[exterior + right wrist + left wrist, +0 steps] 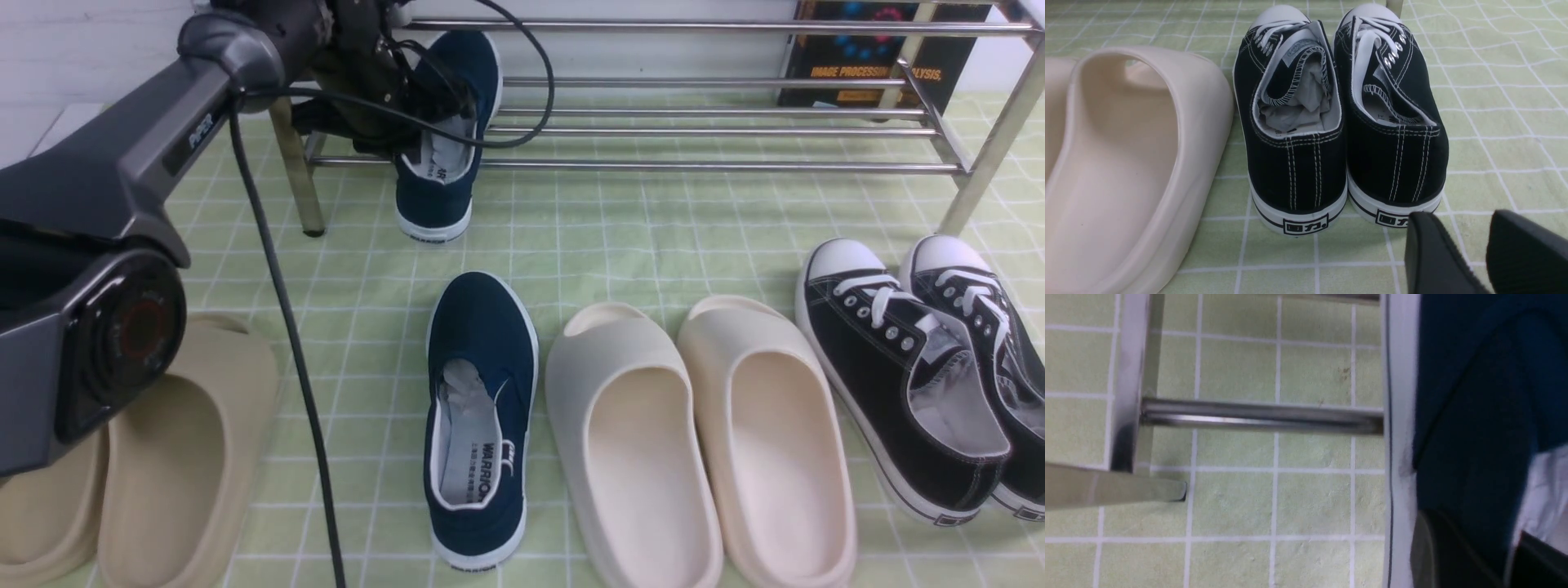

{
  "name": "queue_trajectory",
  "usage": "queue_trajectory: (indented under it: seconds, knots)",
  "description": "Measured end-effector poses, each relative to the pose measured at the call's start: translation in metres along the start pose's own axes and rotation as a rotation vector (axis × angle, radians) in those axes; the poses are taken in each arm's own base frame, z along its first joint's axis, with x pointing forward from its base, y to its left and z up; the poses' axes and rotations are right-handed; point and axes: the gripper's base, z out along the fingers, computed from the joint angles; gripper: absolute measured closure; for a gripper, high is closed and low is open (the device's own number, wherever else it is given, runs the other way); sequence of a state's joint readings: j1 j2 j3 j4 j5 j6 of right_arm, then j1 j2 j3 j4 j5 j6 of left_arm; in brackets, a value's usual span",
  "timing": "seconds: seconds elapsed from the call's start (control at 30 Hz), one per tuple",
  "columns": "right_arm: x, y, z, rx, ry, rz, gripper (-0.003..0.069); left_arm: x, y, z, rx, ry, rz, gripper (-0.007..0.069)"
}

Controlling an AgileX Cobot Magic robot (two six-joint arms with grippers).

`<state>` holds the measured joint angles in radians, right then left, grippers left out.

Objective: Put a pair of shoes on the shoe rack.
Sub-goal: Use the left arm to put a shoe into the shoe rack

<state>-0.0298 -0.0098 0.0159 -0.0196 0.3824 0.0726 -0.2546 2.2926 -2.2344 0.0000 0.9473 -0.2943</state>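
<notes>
Front view: left arm [122,155] reaches forward, its hand [420,122] seemingly inside the tilted navy shoe [437,200] on the shoe rack [694,166]; how wide it stands, I cannot tell.

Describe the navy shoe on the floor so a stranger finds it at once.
From the chrome shoe rack at the back, come forward to the front row on the green cloth. The navy slip-on lies between tan slides and cream slides, the only dark blue shoe there.
</notes>
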Motion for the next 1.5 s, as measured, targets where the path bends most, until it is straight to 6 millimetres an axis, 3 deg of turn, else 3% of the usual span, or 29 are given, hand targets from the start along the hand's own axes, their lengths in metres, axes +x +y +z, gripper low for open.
queue_trajectory:
  seconds: [0.1, 0.2, 0.4, 0.57, 0.7, 0.83, 0.97, 1.1, 1.2, 1.4, 1.5]
  knots:
    - [0.0, 0.0, 0.0, 0.0, 0.0, 0.0, 0.0413, -0.003, -0.001, -0.008, 0.006, -0.019, 0.0, 0.0467]
    - [0.0, 0.0, 0.0, 0.0, 0.0, 0.0, 0.0413, -0.009, -0.002, -0.029, 0.006, -0.038, 0.003, 0.0407]
    - [0.0, 0.0, 0.0, 0.0, 0.0, 0.0, 0.0413, -0.013, 0.001, -0.081, -0.045, -0.018, 0.024, 0.0396]
    - [0.0, 0.0, 0.0, 0.0, 0.0, 0.0, 0.0413, -0.012, 0.004, -0.128, -0.084, 0.009, 0.057, 0.0474]
    - [0.0, 0.0, 0.0, 0.0, 0.0, 0.0, 0.0413, -0.008, 0.004, -0.144, -0.072, 0.013, 0.07, 0.0592]
    - [0.0, 0.0, 0.0, 0.0, 0.0, 0.0, 0.0413, 0.018, 0.005, -0.131, -0.038, 0.141, 0.065, 0.0638]
    - [0.0, 0.0, 0.0, 0.0, 0.0, 0.0, 0.0413, 0.061, 0.009, -0.092, 0.013, 0.337, 0.045, 0.0638]
    - [0.0, 0.0, 0.0, 0.0, 0.0, 0.0, 0.0413, 0.088, 0.01, -0.06, 0.075, 0.36, -0.004, 0.0638]
    - [0.0, 0.0, 0.0, 0.0, 0.0, 0.0, 0.0413, 0.089, 0.008, -0.05, 0.115, 0.295, -0.036, 0.0638]
    - [0.0, 0.0, 0.0, 0.0, 0.0, 0.0, 0.0413, 0.073, 0.004, -0.033, 0.176, 0.084, -0.103, 0.0638]
    - [0.0, 0.0, 0.0, 0.0, 0.0, 0.0, 0.0413, 0.069, 0.003, -0.027, 0.181, 0.064, -0.111, 0.0638]
